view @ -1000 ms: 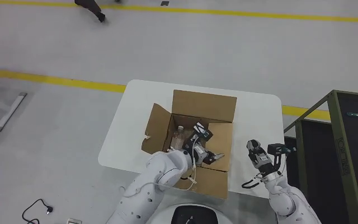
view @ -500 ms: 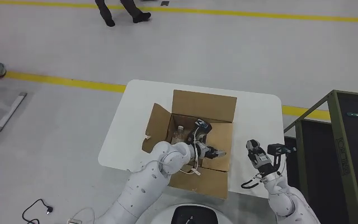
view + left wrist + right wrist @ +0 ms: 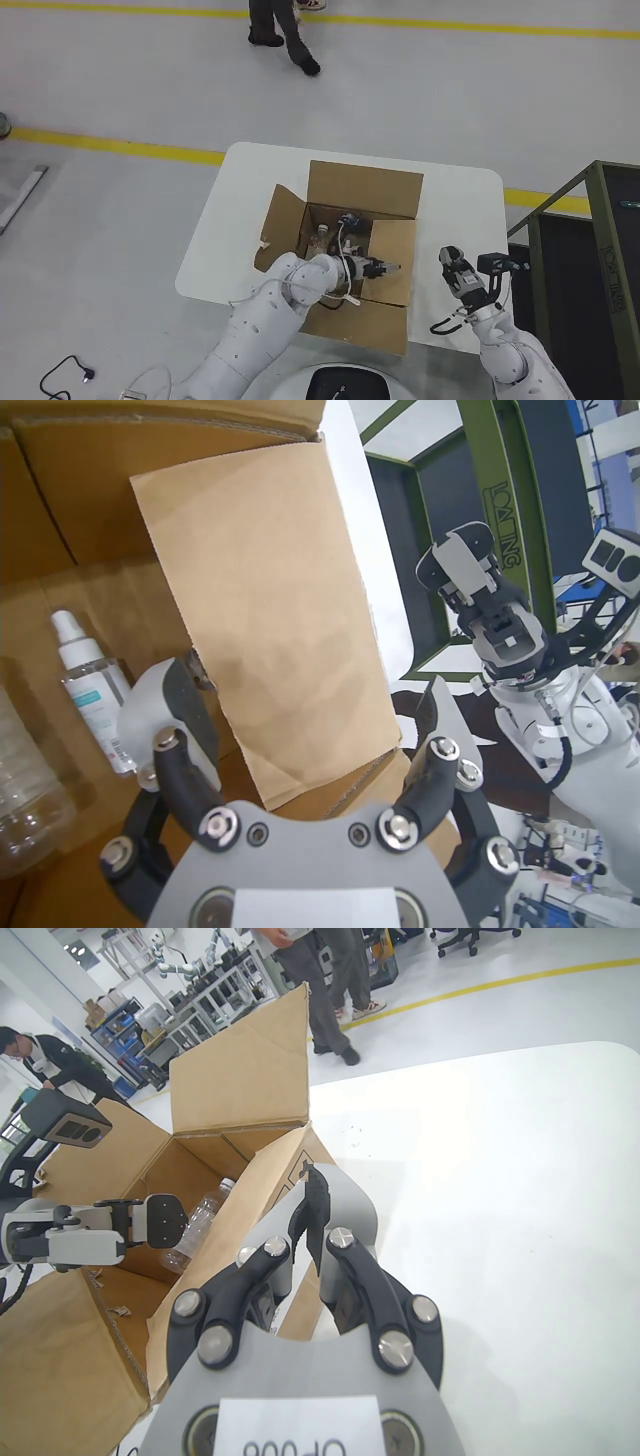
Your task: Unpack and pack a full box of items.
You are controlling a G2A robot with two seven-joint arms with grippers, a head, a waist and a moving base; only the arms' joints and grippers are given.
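Over the last second the left gripper [image 3: 300,695] has been lowered and turned over the brown cardboard box's side flap [image 3: 260,600]. Its fingers are spread wide with nothing held, and the flap stands directly ahead of them. No item has been lifted, so unpacking is judged barely begun. The clear plastic bottle [image 3: 25,780] and the white spray bottle [image 3: 87,695] lie inside the box, just beside that gripper's inner finger. The right gripper [image 3: 312,1198] has been kept still — pinched closed, empty, the flap's outer face close ahead. Open room is offered by the bare white table [image 3: 500,1178] beside it — inside the box, walls and flap are likely to crowd any reach.
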